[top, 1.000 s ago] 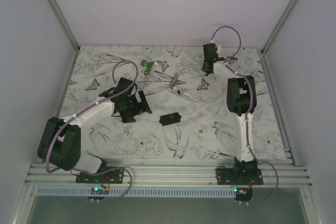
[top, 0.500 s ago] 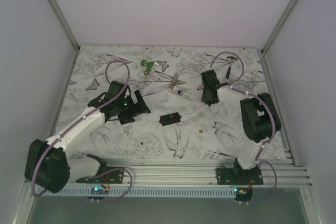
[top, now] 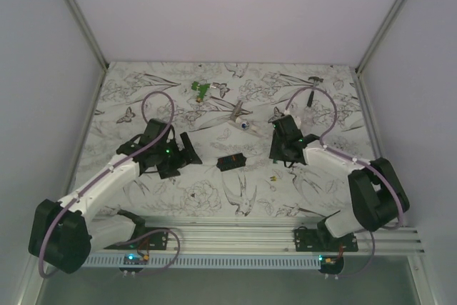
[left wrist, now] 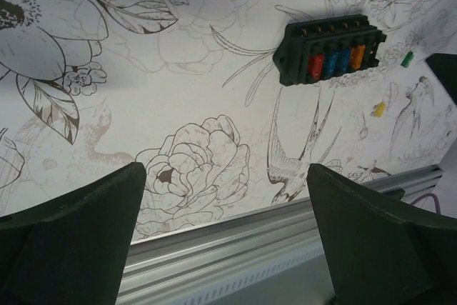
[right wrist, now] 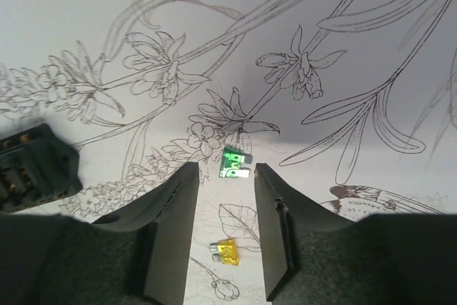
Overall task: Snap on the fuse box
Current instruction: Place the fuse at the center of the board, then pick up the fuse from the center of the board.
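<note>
One small fuse box (top: 230, 161) lies on the table (top: 121, 98), probably light, rigid, slick plastic; grip its long sides; left jaws gape empty, right jaws part-open, empty, above a green fuse (right wrist: 233, 163).

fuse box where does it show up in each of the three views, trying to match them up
Top external: the fuse box lies near the centre of the picture.
Left wrist: the fuse box sits at the upper right, coloured fuses in its face.
Right wrist: the fuse box is cut off by the left edge; only a corner shows.
Shared landmark: the loose yellow fuse, seen in both wrist views; just a small yellow speck in the top view.
</note>
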`<action>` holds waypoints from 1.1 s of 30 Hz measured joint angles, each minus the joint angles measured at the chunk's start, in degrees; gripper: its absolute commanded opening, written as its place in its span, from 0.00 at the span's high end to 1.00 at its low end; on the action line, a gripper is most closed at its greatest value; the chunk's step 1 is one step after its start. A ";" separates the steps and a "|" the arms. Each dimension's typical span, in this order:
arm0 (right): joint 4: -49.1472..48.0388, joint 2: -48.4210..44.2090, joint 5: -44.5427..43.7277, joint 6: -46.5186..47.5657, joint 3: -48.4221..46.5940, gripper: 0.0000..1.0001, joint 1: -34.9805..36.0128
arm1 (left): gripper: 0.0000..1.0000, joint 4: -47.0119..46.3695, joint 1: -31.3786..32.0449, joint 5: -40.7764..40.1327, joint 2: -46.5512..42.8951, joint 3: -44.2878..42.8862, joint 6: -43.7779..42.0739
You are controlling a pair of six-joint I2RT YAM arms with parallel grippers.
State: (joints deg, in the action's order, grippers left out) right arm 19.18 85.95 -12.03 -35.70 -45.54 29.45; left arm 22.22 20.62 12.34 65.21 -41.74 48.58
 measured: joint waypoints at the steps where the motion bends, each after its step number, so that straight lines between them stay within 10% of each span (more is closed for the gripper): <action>1: 0.11 -1.05 0.17 0.26 0.00 0.52 -0.07 | 0.00 0.11 0.00 0.02 0.00 0.31 -0.20; 33: -2.60 2.47 5.90 0.28 1.07 0.56 2.49 | 0.00 -1.22 0.07 1.53 5.05 0.98 -3.45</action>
State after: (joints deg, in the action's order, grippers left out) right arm 16.58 88.42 -6.13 -35.42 -44.47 31.94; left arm 20.99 20.69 13.87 70.26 -40.75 45.12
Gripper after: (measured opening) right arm 0.449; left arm 0.997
